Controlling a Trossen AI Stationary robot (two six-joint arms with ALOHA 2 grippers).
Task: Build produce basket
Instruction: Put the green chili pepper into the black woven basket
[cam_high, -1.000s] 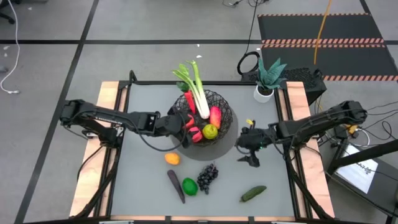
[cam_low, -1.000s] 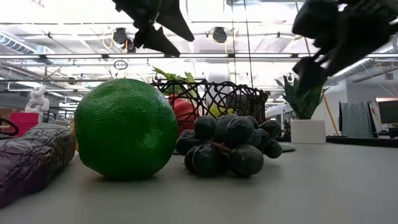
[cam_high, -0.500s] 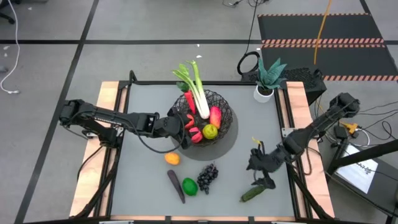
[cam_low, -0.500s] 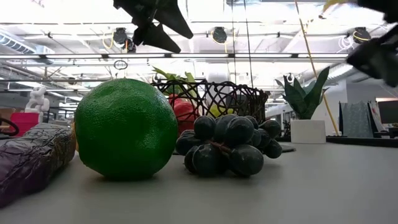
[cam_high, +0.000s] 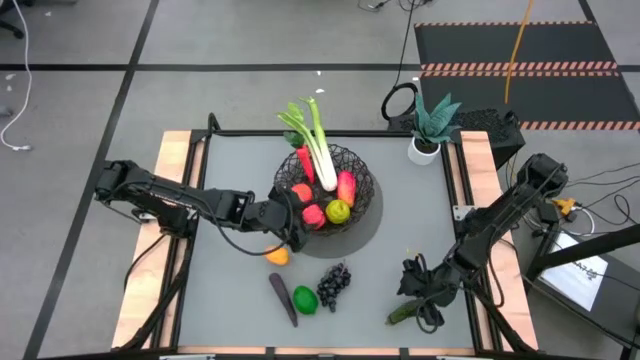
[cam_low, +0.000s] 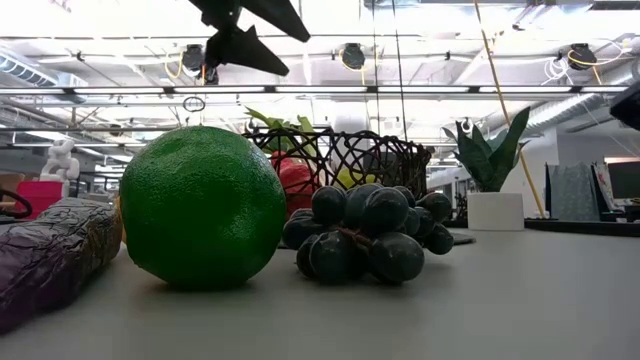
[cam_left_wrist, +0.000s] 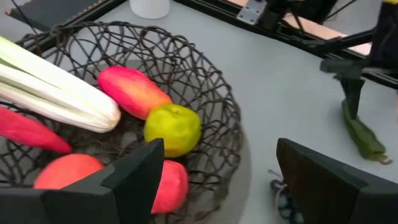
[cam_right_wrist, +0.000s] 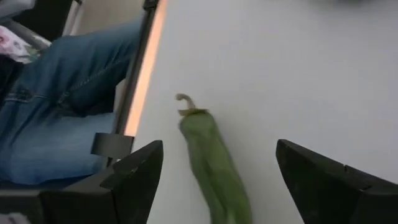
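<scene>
The black wire basket (cam_high: 345, 190) stands mid-table and holds a leek (cam_high: 318, 150), red fruits (cam_high: 314, 213) and a yellow-green fruit (cam_high: 338, 210). My left gripper (cam_high: 294, 232) hangs open above the table at the basket's near-left rim (cam_left_wrist: 230, 118), with nothing between its fingers. On the table toward the near edge lie an orange fruit (cam_high: 278, 256), a purple eggplant (cam_high: 283, 298), a green fruit (cam_high: 305, 299) and dark grapes (cam_high: 334, 283). My right gripper (cam_high: 420, 303) is open just above the cucumber (cam_right_wrist: 211, 162), which lies flat near the near-right corner.
A potted plant (cam_high: 430, 125) stands at the far right corner. The wooden side rail (cam_right_wrist: 146, 68) runs close beside the cucumber, and a person's leg in jeans (cam_right_wrist: 56, 106) is just beyond it. Bare tabletop lies between the grapes and the cucumber.
My right gripper has swung from beside the basket's right side toward the table's near edge, sinking a little, and now hangs over the cucumber. My left gripper has drawn back a little from over the basket's rim toward the near edge. The produce has kept its place.
</scene>
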